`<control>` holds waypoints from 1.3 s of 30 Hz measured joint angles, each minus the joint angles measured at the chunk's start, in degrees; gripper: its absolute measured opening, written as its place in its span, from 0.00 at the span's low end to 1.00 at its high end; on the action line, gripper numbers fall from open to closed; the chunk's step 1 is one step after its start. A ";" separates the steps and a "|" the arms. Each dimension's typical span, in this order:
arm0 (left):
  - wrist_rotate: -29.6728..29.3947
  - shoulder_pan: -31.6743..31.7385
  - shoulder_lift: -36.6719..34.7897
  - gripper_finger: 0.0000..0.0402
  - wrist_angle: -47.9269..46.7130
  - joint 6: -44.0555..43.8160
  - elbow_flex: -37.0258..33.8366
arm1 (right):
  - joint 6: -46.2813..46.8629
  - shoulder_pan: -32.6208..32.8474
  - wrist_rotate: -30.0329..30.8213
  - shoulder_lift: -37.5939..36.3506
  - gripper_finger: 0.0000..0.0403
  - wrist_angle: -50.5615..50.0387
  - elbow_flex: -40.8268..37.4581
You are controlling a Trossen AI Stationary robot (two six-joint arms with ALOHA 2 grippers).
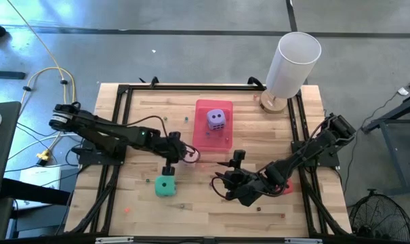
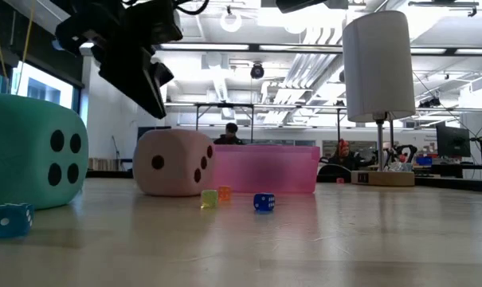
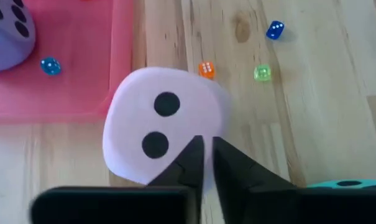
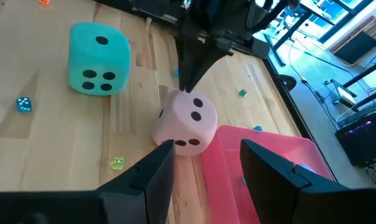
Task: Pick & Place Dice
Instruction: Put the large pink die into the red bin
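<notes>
The left gripper sits directly over the pink die, its fingers together at the die's top with nothing clamped between them. The right gripper holds nothing; its fingers stand apart, near the tray's near right corner, pointing at the pink die.

Progress, as a judgement: one of the four dice is placed. The purple die rests inside the tray. The pink die lies on the table against the tray's near left corner. The teal die lies on the table nearer, left of centre. The red die is mostly hidden under the right arm, so its position is uncertain. Three dice remain.

The dice look soft, with rounded edges and dark pips. The pink die shows two pips toward the left wrist camera.
</notes>
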 joint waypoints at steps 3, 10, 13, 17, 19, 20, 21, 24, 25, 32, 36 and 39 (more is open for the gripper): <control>0.16 -0.09 -0.29 0.01 0.35 1.00 0.00 | 0.01 0.01 0.01 0.00 0.43 0.10 0.00; -4.41 -2.99 -1.36 0.01 -0.06 6.23 0.11 | 0.01 0.01 0.01 0.00 0.43 0.04 0.00; -10.57 -4.44 -1.37 0.06 -0.15 9.92 0.11 | 0.01 -0.07 0.00 0.00 0.43 0.01 0.00; -12.50 -5.27 -1.38 0.20 0.32 11.34 0.13 | 0.01 -0.07 0.00 0.00 0.43 0.00 0.00; -12.50 -5.25 -1.38 0.28 0.35 10.94 0.13 | 0.03 -0.07 0.02 0.00 0.43 0.00 0.00; -12.50 -5.16 -1.34 0.33 0.36 10.20 0.13 | 0.14 -0.07 0.01 0.00 0.43 0.00 0.00; -12.50 -4.98 -1.28 0.37 0.60 9.72 0.13 | 0.19 -0.07 -0.01 0.00 0.43 -0.02 0.00; -12.67 -4.87 -1.25 0.49 1.21 10.32 0.14 | 0.19 -0.07 -0.75 0.00 0.43 -0.02 0.00; -12.70 -4.90 -1.25 0.52 1.25 10.97 0.15 | 0.21 -0.07 -1.36 0.00 0.43 -0.02 0.00; -12.66 -4.90 -0.92 0.63 1.63 10.94 0.17 | 1.06 -0.10 -1.71 0.00 0.43 -0.58 0.00; -12.66 -4.88 -0.92 0.63 0.36 13.07 0.20 | 1.06 -0.12 -1.66 0.00 0.43 -0.59 0.00; -12.49 -4.19 -0.29 0.63 -0.24 15.77 0.21 | 1.06 -0.12 -1.52 0.00 0.43 -0.56 0.00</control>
